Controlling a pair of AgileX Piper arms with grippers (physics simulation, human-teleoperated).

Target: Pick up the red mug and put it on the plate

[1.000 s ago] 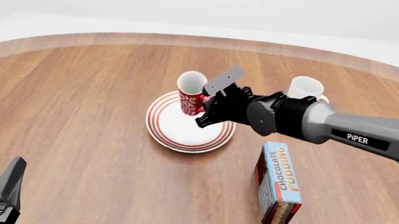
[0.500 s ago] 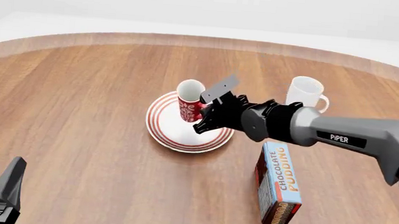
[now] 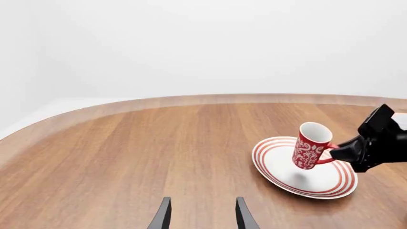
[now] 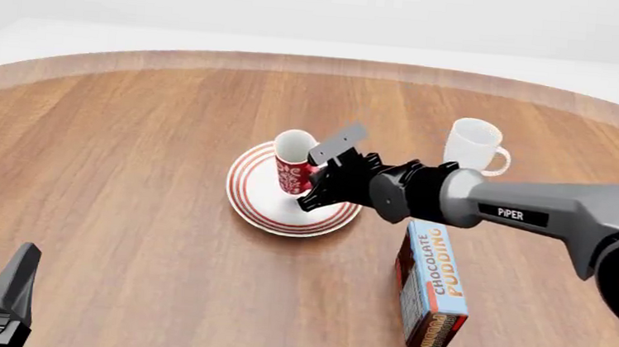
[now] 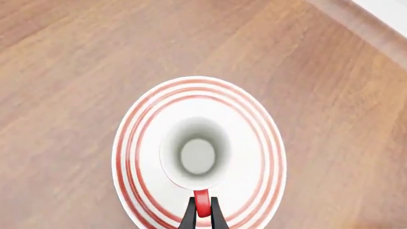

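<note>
Compared with a second ago, the right gripper (image 4: 320, 180) is sitting lower and closer over the plate (image 4: 251, 206), and the red mug (image 4: 294, 162) it carries is lower with it, so the lowering phase is well under way. The right gripper's fingers are clamping the mug's red loop handle (image 5: 201, 208), as the right wrist view shows with the handle pinched between the two dark tips. From the left wrist view the red mug (image 3: 311, 146) is hanging tilted, its rim leaning toward the gripper, with a soft shadow on the plate (image 3: 273, 167) under it; its base seems just above the plate's centre, though I cannot tell whether it is touching yet. Looking straight down, the mug's mouth is lying inside the plate's red rings. Judging from this, only the last bit of descent and a release are left. Beyond the plate, a white mug (image 4: 473, 145) and a chocolate pudding box (image 4: 430, 285) are standing well apart from it. The left gripper (image 3: 202, 215) is waiting with fingers spread, far from the plate.
</note>
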